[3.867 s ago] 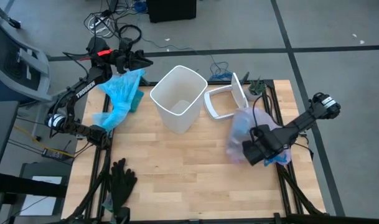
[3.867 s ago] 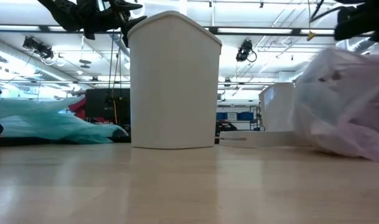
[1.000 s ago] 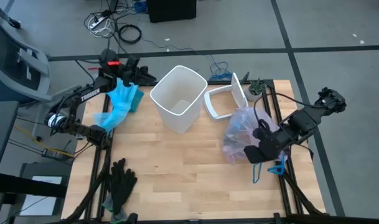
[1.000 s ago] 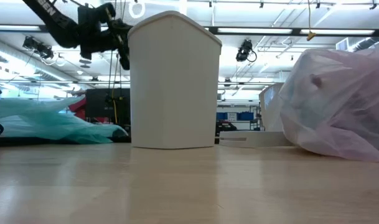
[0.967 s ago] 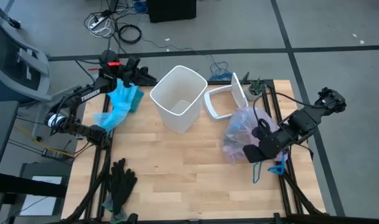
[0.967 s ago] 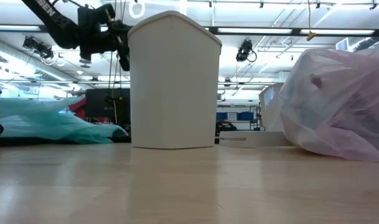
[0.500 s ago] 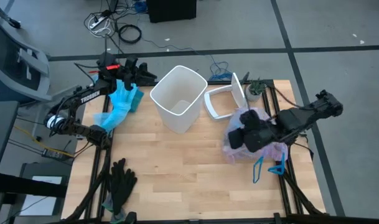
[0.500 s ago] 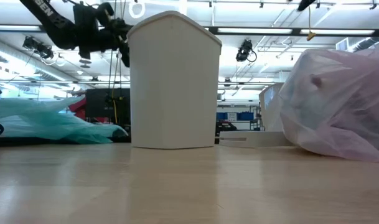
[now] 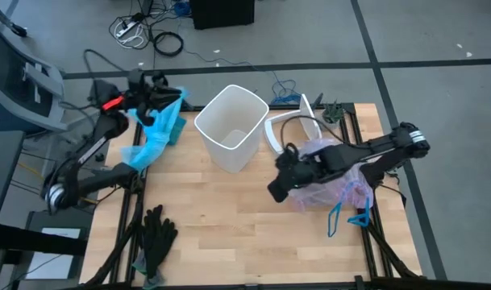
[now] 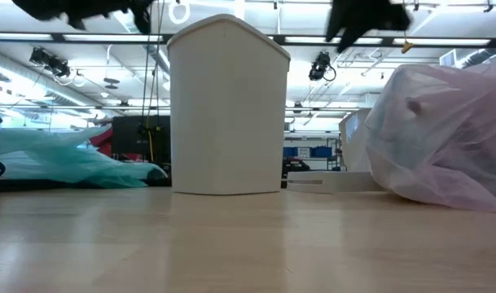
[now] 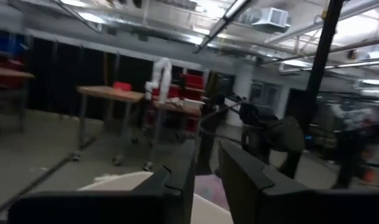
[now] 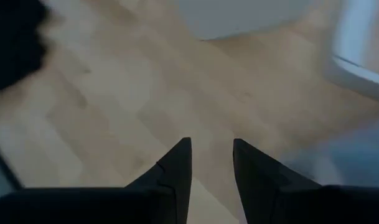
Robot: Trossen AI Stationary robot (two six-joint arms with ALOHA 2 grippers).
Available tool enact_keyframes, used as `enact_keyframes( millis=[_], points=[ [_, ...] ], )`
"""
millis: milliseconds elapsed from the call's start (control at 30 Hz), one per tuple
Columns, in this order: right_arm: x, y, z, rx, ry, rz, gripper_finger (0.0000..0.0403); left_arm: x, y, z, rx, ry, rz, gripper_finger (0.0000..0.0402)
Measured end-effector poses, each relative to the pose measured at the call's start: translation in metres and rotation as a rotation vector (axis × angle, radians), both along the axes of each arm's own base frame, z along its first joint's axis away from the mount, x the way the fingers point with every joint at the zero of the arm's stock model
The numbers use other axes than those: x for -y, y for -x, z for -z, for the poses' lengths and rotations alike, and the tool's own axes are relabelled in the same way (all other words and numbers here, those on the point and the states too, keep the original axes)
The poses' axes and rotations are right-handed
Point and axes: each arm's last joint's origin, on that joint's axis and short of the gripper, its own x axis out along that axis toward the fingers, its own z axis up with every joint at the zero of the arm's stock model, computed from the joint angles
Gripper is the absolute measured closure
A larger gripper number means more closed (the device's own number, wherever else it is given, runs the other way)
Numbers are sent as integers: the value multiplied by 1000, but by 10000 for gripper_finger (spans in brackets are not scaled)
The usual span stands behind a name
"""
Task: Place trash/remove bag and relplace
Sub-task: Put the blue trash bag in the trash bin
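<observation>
Two arms over wooden table (image 9: 229, 217). Biggest item: white bin (image 9: 231, 127), upright, open top, nr table's back-centre. Its white lid frame (image 9: 293, 125) lies just beside it twd the right arm's side. Pink-lavender bag (image 9: 334, 181), bulging, sits on table by the right edge, blue drawstring ties (image 9: 346, 217) trailing off it twd front; trash inside can't be made out. Light-blue plastic bag (image 9: 155, 129) at back left corner, lying below left gripper (image 9: 160, 98), fingers not holding it. Black gloves (image 9: 152, 238) at front left edge. Right gripper (image 9: 276, 189) reaches over bare wood between bin & pink bag, holding nothing; right wrist view shows fingers (image 12: 177, 168) a narrow gap apart.
</observation>
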Motion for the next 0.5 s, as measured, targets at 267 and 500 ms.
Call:
enact_keyframes(
  millis=[267,500],
  points=[
    [26,-44,6,149,12,-167,302,50,30,-7,-98,-11,-235,359],
    [53,-60,17,150,-51,-249,302,103,68,-29,-385,-2,-602,381]
  ],
)
